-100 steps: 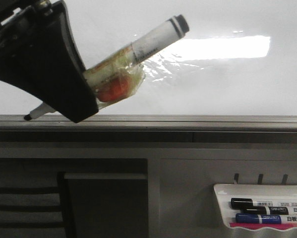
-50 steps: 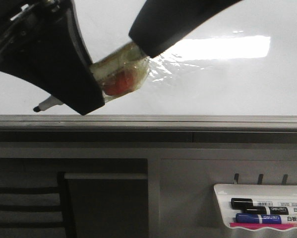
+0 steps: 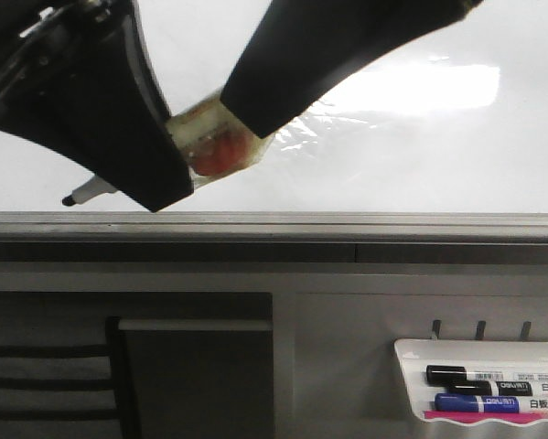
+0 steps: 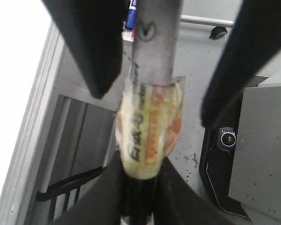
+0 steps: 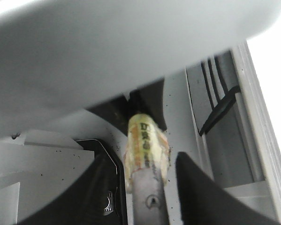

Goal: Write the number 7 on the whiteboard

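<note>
Front view is pretty washed out up top: the whiteboard (image 3: 420,155) blows out near white, with a hard rectangular glare patch on its right. Everything below the rail (image 3: 347,224) sits dim and grey, a bit grainy. The dark gripper (image 3: 177,137) parts are close to the lens and soft-edged. Both wrist views are blurry; the marker (image 4: 152,93) is smeared, its label barely readable, and a big out-of-focus grey shape fills one of them.

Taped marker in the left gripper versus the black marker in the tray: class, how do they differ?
The taped marker is tilted, clamped in the left gripper; the black marker lies flat in the tray. The taped marker's tip is bare; the black marker is capped. Both have pale barrels.
</note>
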`<state>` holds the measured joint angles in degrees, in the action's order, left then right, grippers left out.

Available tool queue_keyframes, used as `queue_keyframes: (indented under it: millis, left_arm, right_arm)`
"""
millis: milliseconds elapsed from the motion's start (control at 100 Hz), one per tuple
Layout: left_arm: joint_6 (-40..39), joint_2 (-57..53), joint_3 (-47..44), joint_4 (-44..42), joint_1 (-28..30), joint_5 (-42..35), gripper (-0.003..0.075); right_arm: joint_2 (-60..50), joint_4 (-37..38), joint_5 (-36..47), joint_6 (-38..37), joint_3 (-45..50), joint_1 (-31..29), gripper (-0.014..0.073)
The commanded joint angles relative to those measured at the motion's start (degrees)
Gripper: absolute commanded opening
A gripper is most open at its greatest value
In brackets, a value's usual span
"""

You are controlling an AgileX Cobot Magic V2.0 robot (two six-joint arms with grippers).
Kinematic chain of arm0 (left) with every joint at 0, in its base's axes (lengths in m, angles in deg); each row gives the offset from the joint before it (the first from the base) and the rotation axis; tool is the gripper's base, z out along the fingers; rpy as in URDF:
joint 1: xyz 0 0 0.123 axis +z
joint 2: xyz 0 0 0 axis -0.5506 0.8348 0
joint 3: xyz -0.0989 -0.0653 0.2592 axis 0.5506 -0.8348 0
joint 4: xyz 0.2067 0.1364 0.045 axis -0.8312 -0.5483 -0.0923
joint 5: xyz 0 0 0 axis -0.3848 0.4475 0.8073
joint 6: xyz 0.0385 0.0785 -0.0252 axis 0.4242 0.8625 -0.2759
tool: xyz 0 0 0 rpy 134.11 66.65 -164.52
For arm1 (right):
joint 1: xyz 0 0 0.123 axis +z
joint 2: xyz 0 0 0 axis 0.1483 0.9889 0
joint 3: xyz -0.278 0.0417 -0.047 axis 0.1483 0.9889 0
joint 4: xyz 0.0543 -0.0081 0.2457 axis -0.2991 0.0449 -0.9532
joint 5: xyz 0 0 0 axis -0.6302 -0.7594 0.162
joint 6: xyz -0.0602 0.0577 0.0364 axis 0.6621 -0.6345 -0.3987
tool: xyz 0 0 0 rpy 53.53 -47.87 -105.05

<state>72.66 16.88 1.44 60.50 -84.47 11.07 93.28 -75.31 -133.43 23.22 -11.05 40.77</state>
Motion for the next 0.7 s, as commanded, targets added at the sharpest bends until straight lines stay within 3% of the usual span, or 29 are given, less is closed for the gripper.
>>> queue_keyframes:
  millis: [0,120,460,580,690]
  left_arm:
    - [0.09,-1.35,2.09,0.53,-0.35,-2.80,-0.0020]
    - [0.09,-1.35,2.09,0.53,-0.35,-2.68,-0.0020]
    - [-0.02,-1.35,2.09,0.53,-0.35,-3.24,-0.0010]
    - [-0.02,-1.35,2.09,0.53,-0.35,-3.99,0.0104]
    - [-0.10,-1.70,2.23,-0.90,-0.21,-4.38,0.0270]
  right_arm:
    - [-1.30,-2.41,0.60,0.85,-1.91,0.10,0.0185]
    - [-1.30,-1.61,0.37,0.85,-1.91,0.10,0.0099]
    - [-1.30,-1.61,-0.04,0.85,-1.91,0.10,-0.0036]
    - [-1.30,-1.61,-0.04,0.85,-1.91,0.10,-0.0060]
    - [-1.30,-1.09,0.26,0.49,-2.03,0.10,-0.0060]
